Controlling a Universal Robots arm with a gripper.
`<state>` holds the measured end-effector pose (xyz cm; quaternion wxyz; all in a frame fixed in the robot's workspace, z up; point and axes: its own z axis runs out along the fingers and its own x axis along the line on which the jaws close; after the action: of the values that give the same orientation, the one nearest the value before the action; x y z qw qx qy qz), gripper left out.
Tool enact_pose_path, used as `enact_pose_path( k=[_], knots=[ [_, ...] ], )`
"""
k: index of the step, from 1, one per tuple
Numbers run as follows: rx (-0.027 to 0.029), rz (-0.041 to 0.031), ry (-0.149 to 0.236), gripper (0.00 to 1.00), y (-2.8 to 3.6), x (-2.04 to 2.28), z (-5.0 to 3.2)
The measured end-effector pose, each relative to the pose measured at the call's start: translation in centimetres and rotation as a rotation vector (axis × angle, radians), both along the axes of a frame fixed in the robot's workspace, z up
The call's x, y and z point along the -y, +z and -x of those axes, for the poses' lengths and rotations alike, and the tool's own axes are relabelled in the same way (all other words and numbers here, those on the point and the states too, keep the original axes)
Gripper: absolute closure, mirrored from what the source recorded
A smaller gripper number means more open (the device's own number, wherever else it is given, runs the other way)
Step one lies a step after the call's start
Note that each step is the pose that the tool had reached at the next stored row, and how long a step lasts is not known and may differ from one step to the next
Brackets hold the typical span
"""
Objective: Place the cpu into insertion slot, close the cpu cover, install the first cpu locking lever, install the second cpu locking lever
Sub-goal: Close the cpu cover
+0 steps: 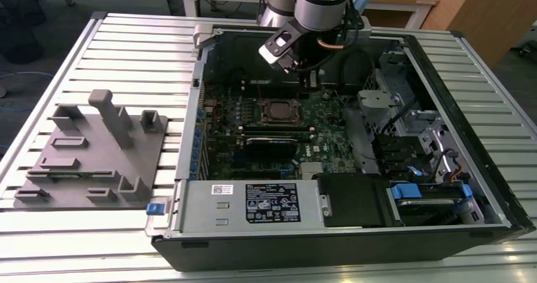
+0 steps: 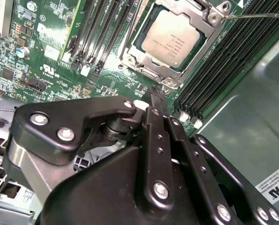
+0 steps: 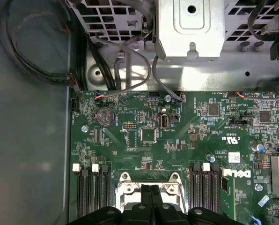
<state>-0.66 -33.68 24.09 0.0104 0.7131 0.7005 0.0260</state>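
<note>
The tool (image 2: 157, 96) has its two black fingers pressed flat together with nothing between them. It hangs tip-down over the green motherboard (image 3: 177, 136), close above the edge of the processor socket. In the first wrist view the joined fingers (image 3: 149, 197) stand in front of the socket's silver frame, with banks of black memory slots (image 3: 202, 190) on either side. In the second wrist view the cpu (image 2: 174, 37) lies flat in its seat just beyond the fingertips, dull silver top up. The cpu cover (image 2: 130, 58) lies down around it, so the chip shows through the cover's square window. A thin metal rod (image 2: 256, 15) runs out from the cover's far corner, above more memory slots (image 2: 233, 61); I cannot tell whether it is latched. In the exterior view the insertion slot (image 1: 261, 112) sits near the middle of the board, directly below the tool. The chip hides its contact field. Farther out on the board is a round coin battery (image 3: 105, 116), and past the board's edge a perforated metal bracket (image 3: 191, 28) with loose grey cables. All of this is inside an open computer case (image 1: 470, 107) lying on its side on a slatted metal surface (image 1: 126, 50). The arm (image 1: 319, 0) reaches down into the case from the far side. A grey fixture block (image 1: 92, 151) rests on the surface close beside the case, toward the exterior view's left.
</note>
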Motion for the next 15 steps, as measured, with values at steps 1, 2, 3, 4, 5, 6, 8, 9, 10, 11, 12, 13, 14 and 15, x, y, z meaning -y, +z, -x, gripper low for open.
enact_pose_path(
  k=[1, 2, 3, 4, 5, 6, 8, 9, 10, 11, 12, 13, 14, 15],
  knots=[
    [0.0001, 0.0001, 0.000, 0.89, 0.00, 0.00, 0.00],
    [-0.0001, 0.0002, 0.000, 0.89, 0.00, 0.00, 0.00],
    [-0.0027, 0.0001, 0.000, 0.89, -0.01, 0.00, 0.00],
    [-0.0091, -0.0002, 0.000, 0.89, -0.03, -0.01, 0.00],
    [-0.0128, 0.0001, 0.000, 0.89, -0.02, 0.00, 0.00],
    [-0.0129, 0.0002, 0.000, 0.89, -0.02, 0.00, 0.01],
    [-0.0133, 0.0002, 0.000, 0.89, -0.02, 0.00, 0.00],
    [-0.0134, 0.0002, 0.000, 0.89, -0.02, 0.00, 0.00],
    [-0.0136, 0.0002, 0.000, 0.89, -0.01, 0.00, 0.00],
    [-0.0141, 0.0002, 0.000, 0.89, -0.02, 0.00, 0.00],
    [-0.0179, -0.0001, 0.000, 0.89, -0.04, -0.01, -0.01],
    [-0.0263, -0.0001, 0.000, 0.89, -0.06, -0.01, -0.01],
    [-0.0386, 0.0006, 0.000, 0.89, -0.07, -0.01, 0.00],
    [-0.0491, 0.0012, 0.000, 0.89, -0.08, 0.00, 0.00]
  ],
)
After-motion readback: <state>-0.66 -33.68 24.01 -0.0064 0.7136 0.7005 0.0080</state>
